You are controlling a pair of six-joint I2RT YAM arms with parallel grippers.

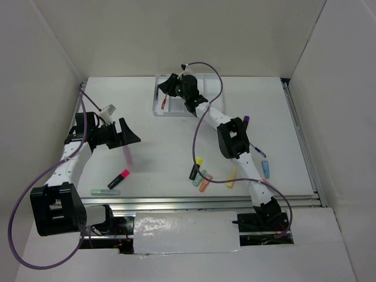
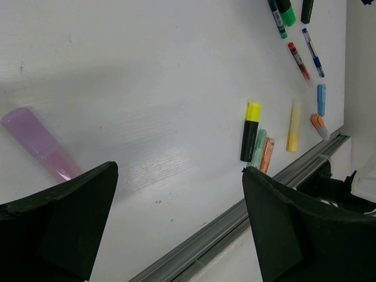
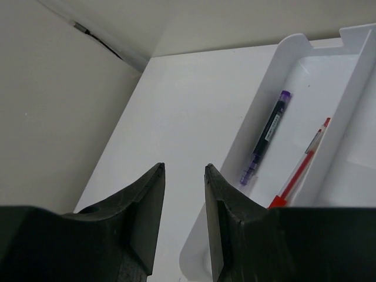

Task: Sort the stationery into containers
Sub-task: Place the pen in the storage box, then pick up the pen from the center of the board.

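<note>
My left claw (image 1: pixel 120 134) hangs wide and empty over the left half of the table (image 1: pixel 158 141). Just under it lies a lilac marker (image 2: pixel 38 143), flat, lilac at one end and pinker at the other. I judge it light and stiff, with a smooth round barrel that may roll or slip out of a skewed pinch. I would take it across the middle of the barrel, jaws square to its length. Nearer, a pink highlighter (image 1: pixel 118 178), black body and pink cap, lies aslant. A mint marker (image 1: pixel 106 192) lies by the near edge, close to it but apart.

At the far middle sits the white tray (image 1: pixel 157 106). My right claw (image 3: pixel 184 170) hovers over its left end, jaws a narrow gap apart with nothing between them. In the left-end compartment a purple pen (image 3: pixel 267 138) and a red pen (image 3: pixel 299 170) lie side by side, the red one's far end hidden under my claw. My arm covers most of the other compartments.

Right of centre, toward the near edge, a yellow highlighter (image 1: pixel 195 168) with a black body lies just beside a green marker (image 1: pixel 198 178) and an orange marker (image 1: pixel 205 182). I cannot tell whether they touch. A yellow marker (image 1: pixel 232 177) lies a little apart, and a blue marker (image 1: pixel 265 169) farther right. These stubby ones should pinch easily mid-body. Thin pens probably call for nearly closed jaws.
</note>
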